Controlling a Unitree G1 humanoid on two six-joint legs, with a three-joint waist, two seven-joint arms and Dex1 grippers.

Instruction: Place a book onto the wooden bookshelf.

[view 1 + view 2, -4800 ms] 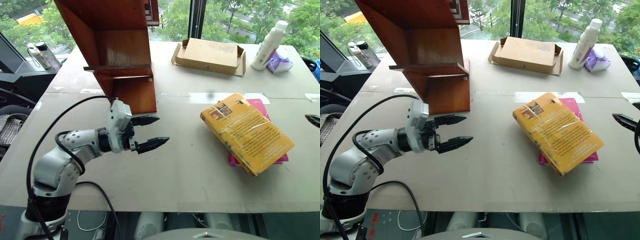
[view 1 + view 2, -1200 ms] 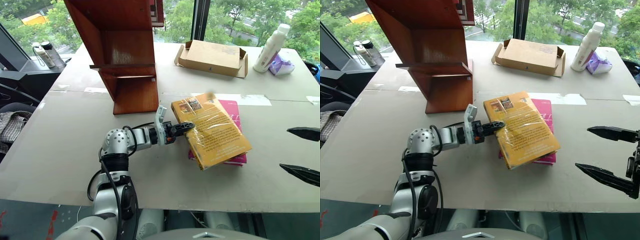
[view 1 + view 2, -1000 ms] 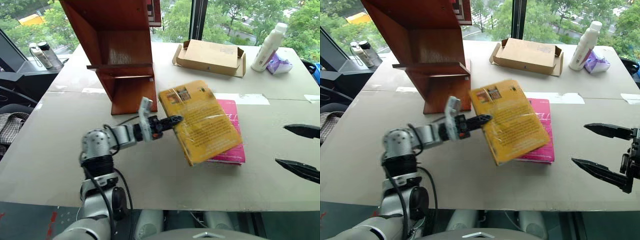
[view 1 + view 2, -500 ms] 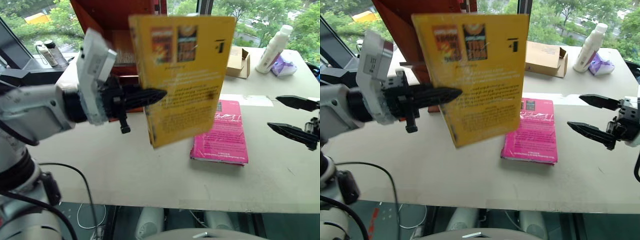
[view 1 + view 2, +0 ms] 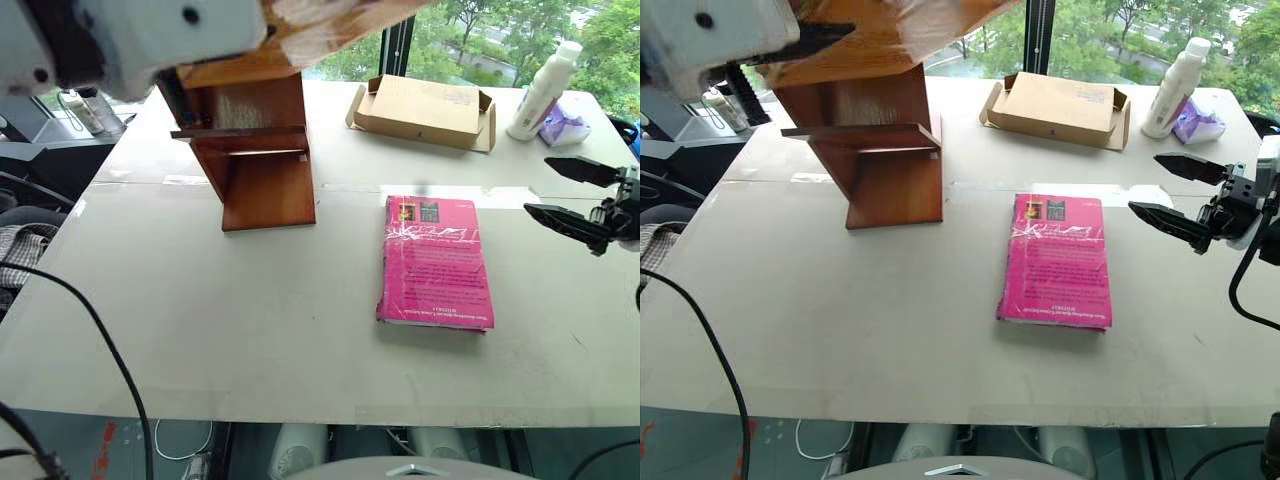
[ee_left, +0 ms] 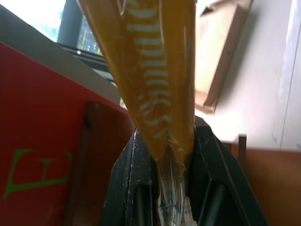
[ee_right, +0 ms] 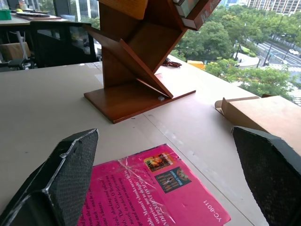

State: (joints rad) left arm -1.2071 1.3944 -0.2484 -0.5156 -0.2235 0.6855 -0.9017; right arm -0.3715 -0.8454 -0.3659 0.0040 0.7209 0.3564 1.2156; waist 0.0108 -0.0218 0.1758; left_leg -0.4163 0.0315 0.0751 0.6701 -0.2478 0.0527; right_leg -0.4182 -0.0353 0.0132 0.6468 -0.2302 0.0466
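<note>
The book (image 6: 155,80) is now off the surface (image 5: 250,320) and raised level with the wooden bookshelf (image 5: 262,170), clamped spine-outward between the left gripper (image 6: 171,155) fingers. The pink book (image 5: 435,262) lies uncovered. The right gripper (image 5: 570,195) fingers stand wide, empty. Judgement: lift complete; insertion onto the shelf board remains.

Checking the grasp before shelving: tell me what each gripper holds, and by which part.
The left gripper is shut on the book, clamping its plastic-wrapped edge. The right gripper is open and holds nothing.
</note>
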